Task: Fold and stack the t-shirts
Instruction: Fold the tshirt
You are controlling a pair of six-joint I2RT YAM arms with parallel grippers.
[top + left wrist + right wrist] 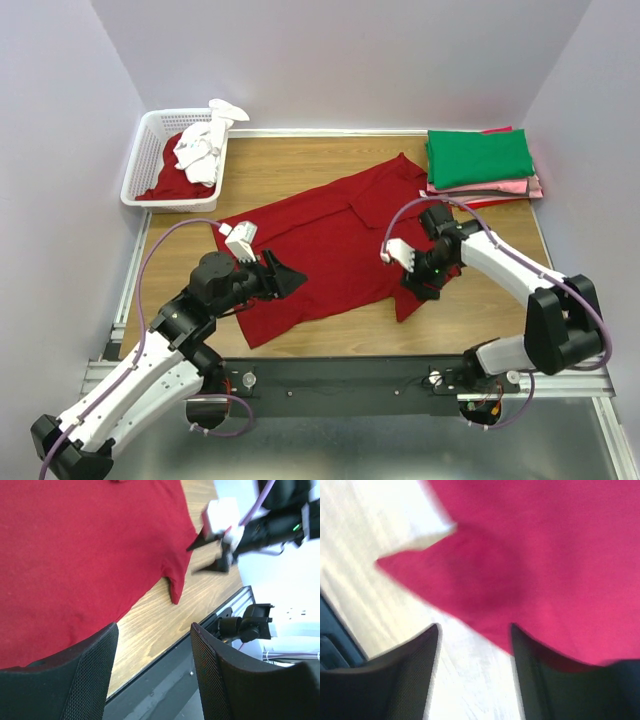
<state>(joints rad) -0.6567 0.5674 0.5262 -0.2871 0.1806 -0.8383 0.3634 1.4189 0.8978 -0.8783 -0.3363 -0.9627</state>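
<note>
**Dark red t-shirt spread on a wooden table, both grippers open at its near edge**

A dark red t-shirt (320,250) lies spread out in the middle of a wooden table (300,160). It sits at a slant, its far end reaching toward the table's far right and its near edge close to the arms. A line of layered cloth crosses its middle.

The left gripper (290,280) hovers at the shirt's near left part. Its wrist camera shows two dark fingers standing well apart with nothing between them, above the shirt's hem and the table's front edge.

The right gripper (418,285) is low at the shirt's near right corner. Its wrist view is blurred, but the fingers stand apart. In the gap are pale wood and the shirt's edge, with no cloth pinched.

At the far right corner sits a stack of folded shirts: a green t-shirt (478,157) on top, a pink t-shirt (520,186) under it, and red edges showing beneath.

At the far left stands a white lattice basket (137,170). A red t-shirt (165,182) lies crumpled inside, and a white t-shirt (205,145) is draped over its right rim.
</note>
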